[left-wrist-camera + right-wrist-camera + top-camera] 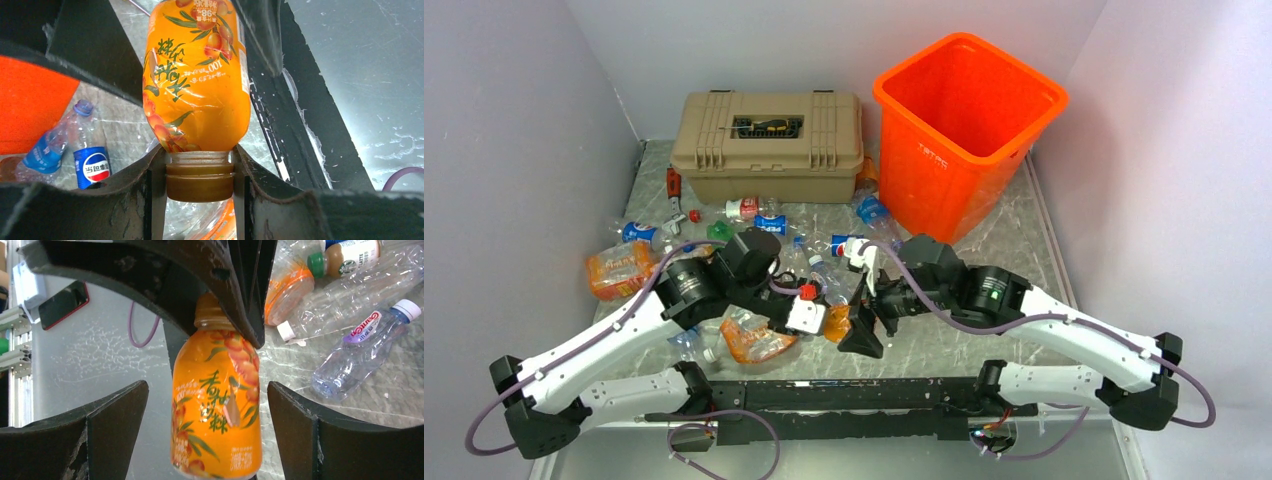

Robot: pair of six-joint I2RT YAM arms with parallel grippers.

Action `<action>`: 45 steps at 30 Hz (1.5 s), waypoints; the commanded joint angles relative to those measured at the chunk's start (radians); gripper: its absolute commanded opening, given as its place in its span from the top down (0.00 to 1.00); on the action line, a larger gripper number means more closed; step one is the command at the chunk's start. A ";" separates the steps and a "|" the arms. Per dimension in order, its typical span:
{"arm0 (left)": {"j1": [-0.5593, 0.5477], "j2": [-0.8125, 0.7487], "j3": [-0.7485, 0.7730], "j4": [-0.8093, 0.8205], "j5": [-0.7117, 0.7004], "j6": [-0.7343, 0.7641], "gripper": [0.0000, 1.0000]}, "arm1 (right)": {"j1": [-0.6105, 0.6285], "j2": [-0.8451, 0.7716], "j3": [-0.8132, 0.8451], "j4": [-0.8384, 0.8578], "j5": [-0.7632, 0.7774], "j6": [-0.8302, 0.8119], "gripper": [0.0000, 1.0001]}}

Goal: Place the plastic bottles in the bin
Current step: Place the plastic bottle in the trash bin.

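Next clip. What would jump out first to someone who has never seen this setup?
In the middle of the scene, the orange-wrapped bottle is held by the left gripper, which is shut on its neck. The right gripper is open, its fingers on either side of the bottle's body. Behind on the right stands the bright orange bin, with crushed bottles strewn before the tan toolbox.

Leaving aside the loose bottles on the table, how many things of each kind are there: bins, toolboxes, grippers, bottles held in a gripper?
Bins: 1, the orange bin
Toolboxes: 1, the tan toolbox
Grippers: 2, the left gripper and the right gripper
Held bottles: 1, the orange-wrapped bottle, gripped at its neck by the left gripper
Total: 5
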 commanded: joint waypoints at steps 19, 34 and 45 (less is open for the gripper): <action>-0.003 0.015 0.001 0.081 0.016 -0.066 0.87 | 0.016 0.118 0.030 -0.002 0.104 -0.016 0.62; 0.029 -0.275 -0.182 0.726 -0.501 -0.580 0.00 | 0.015 -0.276 -0.362 0.833 0.564 0.179 0.74; 0.034 -0.125 -0.136 0.852 -0.175 -1.076 0.00 | 0.014 -0.161 -0.543 1.612 0.481 0.352 0.75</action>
